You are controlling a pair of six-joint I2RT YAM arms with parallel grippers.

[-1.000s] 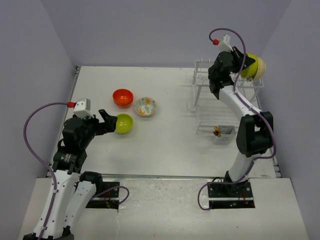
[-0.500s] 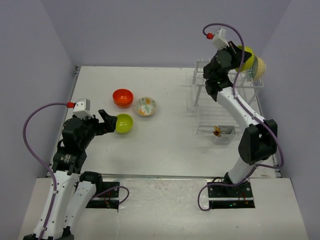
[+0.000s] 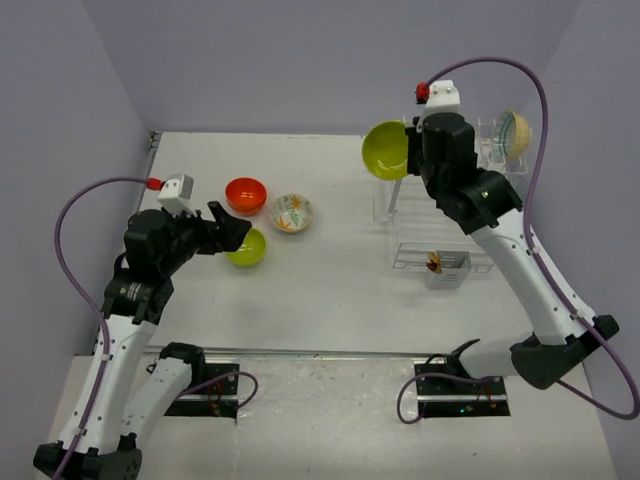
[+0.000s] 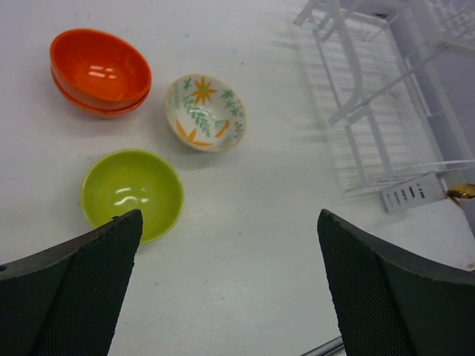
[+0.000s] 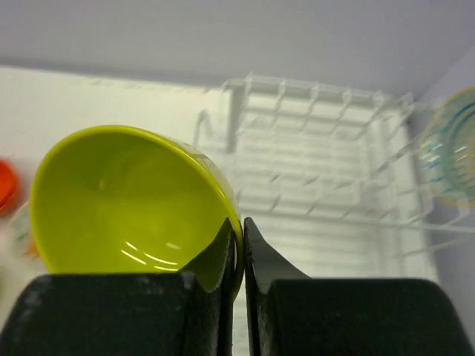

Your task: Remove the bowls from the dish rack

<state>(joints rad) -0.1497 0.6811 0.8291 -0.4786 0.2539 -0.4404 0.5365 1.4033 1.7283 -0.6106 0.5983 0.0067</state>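
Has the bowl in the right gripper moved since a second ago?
Yes: the held bowl went left, from beside the beige bowl to the left end of the rack.

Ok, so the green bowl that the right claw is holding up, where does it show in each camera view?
Top external: the green bowl is upper middle, held in the air by the right claw, left of the dish rack.
Left wrist: not in it; the second green bowl there sits on the table.
Right wrist: lower left, rim pinched by the claw.
Shared landmark: the dish rack.
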